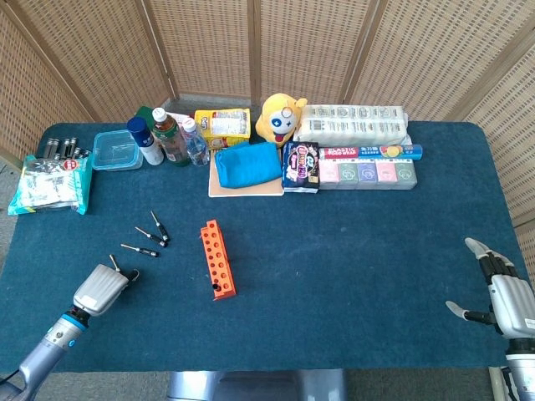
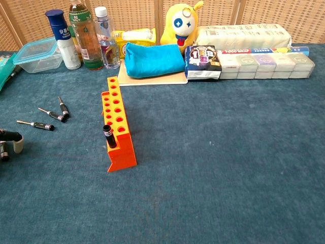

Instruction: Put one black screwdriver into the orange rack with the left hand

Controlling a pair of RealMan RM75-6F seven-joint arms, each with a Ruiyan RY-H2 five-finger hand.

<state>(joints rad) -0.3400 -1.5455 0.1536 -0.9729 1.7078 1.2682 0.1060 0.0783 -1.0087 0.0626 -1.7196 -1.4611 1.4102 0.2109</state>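
surface: blue cloth table point(image 1: 351, 251)
left hand point(image 1: 98, 289): fingers partly curled over a black screwdriver point(image 1: 114, 265) on the table
orange rack point(image 1: 217, 259): well right of that hand, one screwdriver already seated
right hand point(image 1: 501, 294): fingers spread, nothing held

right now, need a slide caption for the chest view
One black screwdriver stands in the orange rack; three more lie left.

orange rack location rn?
Head view: the orange plastic rack stands left of centre on the blue tablecloth, right of three loose black screwdrivers.
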